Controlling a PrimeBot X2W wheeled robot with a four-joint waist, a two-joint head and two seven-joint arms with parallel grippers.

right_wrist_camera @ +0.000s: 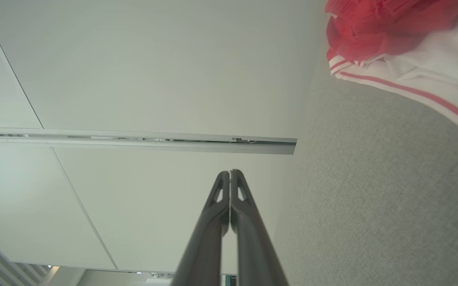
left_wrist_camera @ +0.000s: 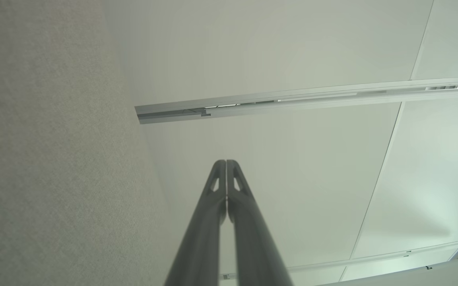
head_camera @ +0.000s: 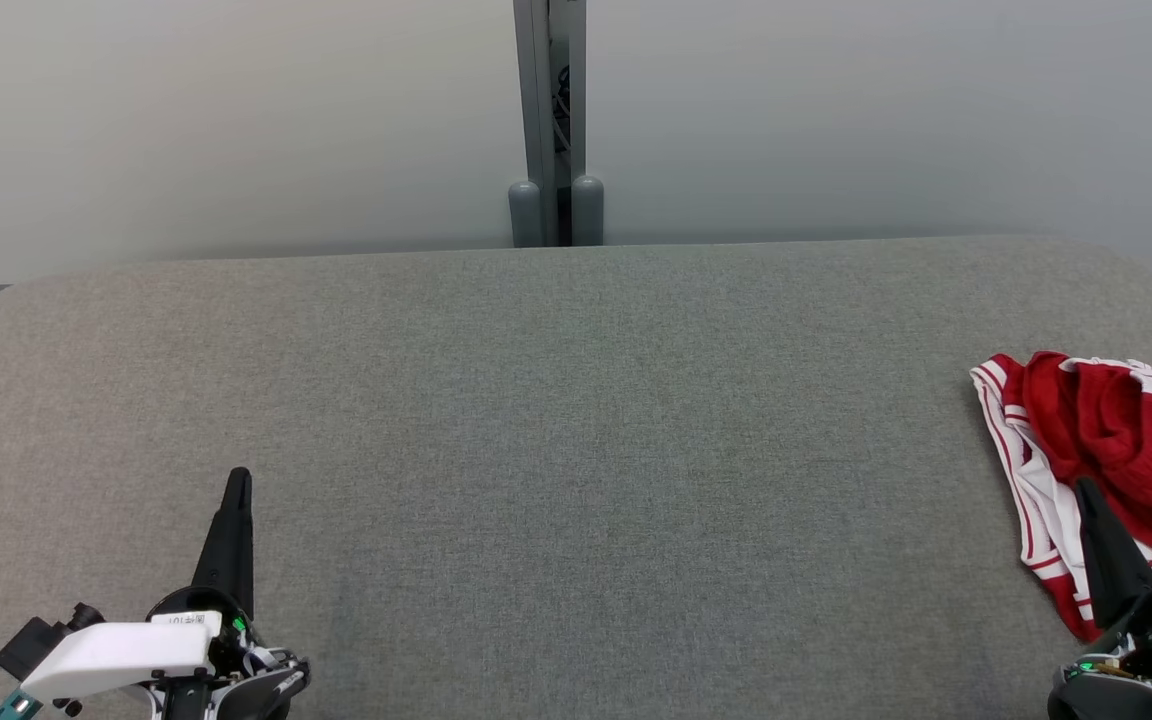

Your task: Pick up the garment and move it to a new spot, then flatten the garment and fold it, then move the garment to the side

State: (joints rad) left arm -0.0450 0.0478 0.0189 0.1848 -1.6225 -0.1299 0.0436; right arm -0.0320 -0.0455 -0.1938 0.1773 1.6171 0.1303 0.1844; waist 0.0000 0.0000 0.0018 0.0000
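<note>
The garment (head_camera: 1101, 450) is a crumpled red and white piece with red stripes, lying at the right edge of the grey fabric table (head_camera: 576, 450). Part of it runs off the head view's right side. My right gripper (head_camera: 1084, 488) is shut, empty, at the lower right, its tips overlapping the garment in the head view. The right wrist view has the garment (right_wrist_camera: 404, 43) at the upper right, apart from the closed right gripper (right_wrist_camera: 229, 172). At the lower left my left gripper (head_camera: 239, 476) is shut and empty over bare table; its tips (left_wrist_camera: 226, 162) press together.
Pale wall panels (head_camera: 236, 120) rise behind the table, split by a grey post (head_camera: 549, 120) at the middle of the far edge. The table's far corners are rounded.
</note>
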